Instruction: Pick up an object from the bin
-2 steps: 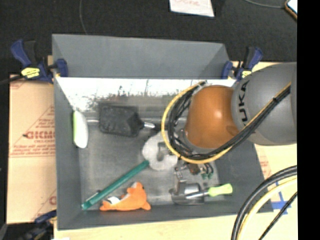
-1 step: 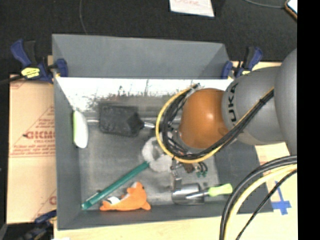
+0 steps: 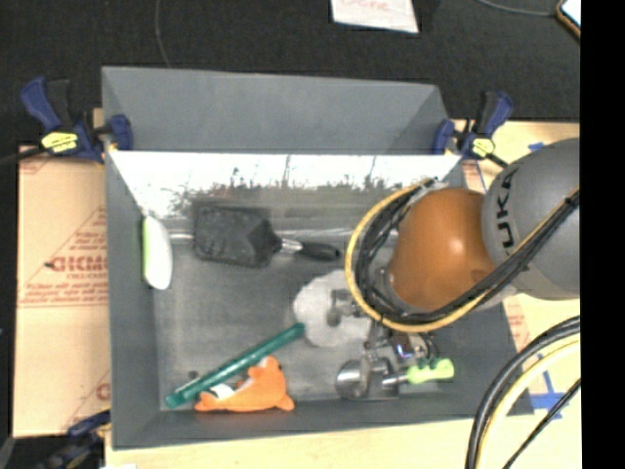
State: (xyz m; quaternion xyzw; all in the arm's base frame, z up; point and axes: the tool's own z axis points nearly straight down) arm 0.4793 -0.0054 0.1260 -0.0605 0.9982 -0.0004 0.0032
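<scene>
Grey arm [image 3: 537, 233] lettered "UKA" holds gripper [image 3: 363, 374], grip state not discernible, just beside white fluffy rounded tuft [image 3: 317, 306], front right of grey metal bin [image 3: 129, 320].

I see bare floor in the bin's [image 3: 293, 115] left-centre, black brush [image 3: 229, 234] blocks the back, green stick [image 3: 234, 367] and orange toy [image 3: 249, 391] block the front, white-green tube [image 3: 156, 252] hugs the left wall, white fluffy ball [image 3: 320, 311] and silver metal piece [image 3: 354, 379] crowd the right under my arm [image 3: 439, 247]

In the bin [image 3: 293, 115] a brush [image 3: 232, 234] lies behind the fluffy ball [image 3: 314, 306], a stick [image 3: 234, 367] front-left.
</scene>
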